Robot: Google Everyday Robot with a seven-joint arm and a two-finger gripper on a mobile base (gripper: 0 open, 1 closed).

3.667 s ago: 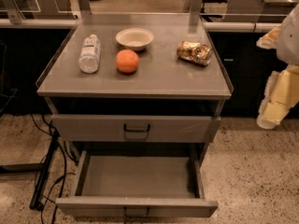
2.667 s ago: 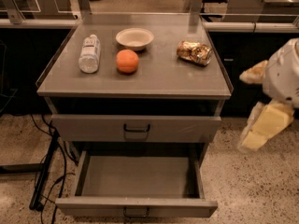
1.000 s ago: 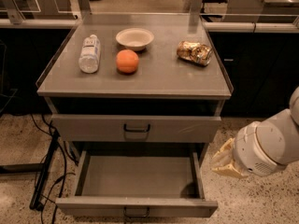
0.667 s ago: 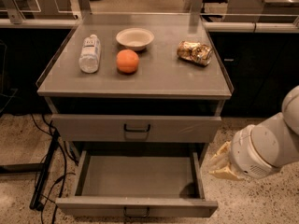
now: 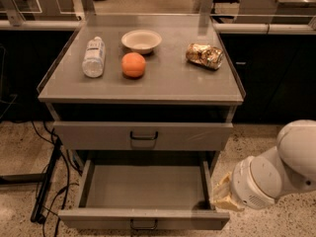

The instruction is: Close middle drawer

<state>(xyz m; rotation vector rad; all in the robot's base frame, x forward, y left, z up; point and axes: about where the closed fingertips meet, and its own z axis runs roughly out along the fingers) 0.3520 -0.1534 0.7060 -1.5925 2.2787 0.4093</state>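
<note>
middle drawer: the middle drawer (image 5: 143, 189) is pulled far out of the grey cabinet, below the upper drawer (image 5: 89, 135). its tray is bare and its front panel sits at the bottom edge of the view.
drawer handle: a small dark loop handle (image 5: 143, 224) sits at the centre of the front panel, wholly within the frame.
gripper: the gripper (image 5: 220, 197) is low, just beside the drawer's right front corner, outside the right side wall. whether it is clenched or released cannot be told. it grasps nothing visible.
arm: the white arm (image 5: 276, 174) enters from the right, clear of the cabinet.
reason for placement: judged, the gripper is low at the corner so it can get in front of the panel and push it inward. no grasp of the handle is needed for a push.
task state: judged, closing is not yet begun. full travel remains.
edges: the right side wall and front corner are the nearest edges. a sideways contact there could skew the drawer.
open room: open speckled floor lies to the right of the drawer. dark cables (image 5: 47, 186) lie on the floor to the left, away from the arm.
cabinet top: a water bottle (image 5: 94, 57), an orange (image 5: 134, 64), a bowl (image 5: 141, 40) and a foil snack bag (image 5: 204, 56) rest well above the work zone.
</note>
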